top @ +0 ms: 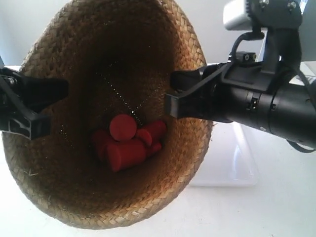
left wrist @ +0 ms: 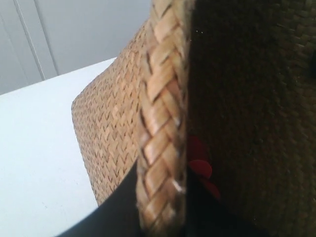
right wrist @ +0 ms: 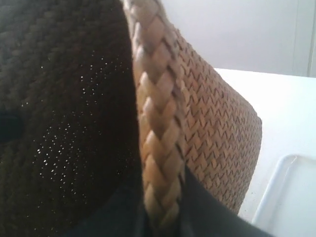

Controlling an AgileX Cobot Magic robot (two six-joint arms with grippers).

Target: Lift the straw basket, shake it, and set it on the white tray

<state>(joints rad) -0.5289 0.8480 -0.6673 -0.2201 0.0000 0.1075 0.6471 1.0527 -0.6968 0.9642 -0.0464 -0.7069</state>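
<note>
The straw basket [top: 113, 202] hangs in the air, tipped so its mouth faces the exterior camera. Two grippers hold its braided rim from opposite sides. The gripper at the exterior view's left [top: 57, 108] is shut on the rim, and so is the one at the exterior view's right [top: 170, 94]. In the left wrist view the basket [left wrist: 113, 128] has its rim pinched in my left gripper [left wrist: 163, 210]. The right wrist view shows the basket [right wrist: 212, 133] with its braid clamped in my right gripper [right wrist: 163, 210]. The white tray [top: 232, 163] lies on the table below, beside the basket [right wrist: 291, 197].
Several red cylinders [top: 126, 143] lie heaped in the basket's bottom, and they also show in the left wrist view as red cylinders [left wrist: 200, 168]. The white table [top: 276, 207] spreads below. A pale wall [left wrist: 89, 29] stands behind.
</note>
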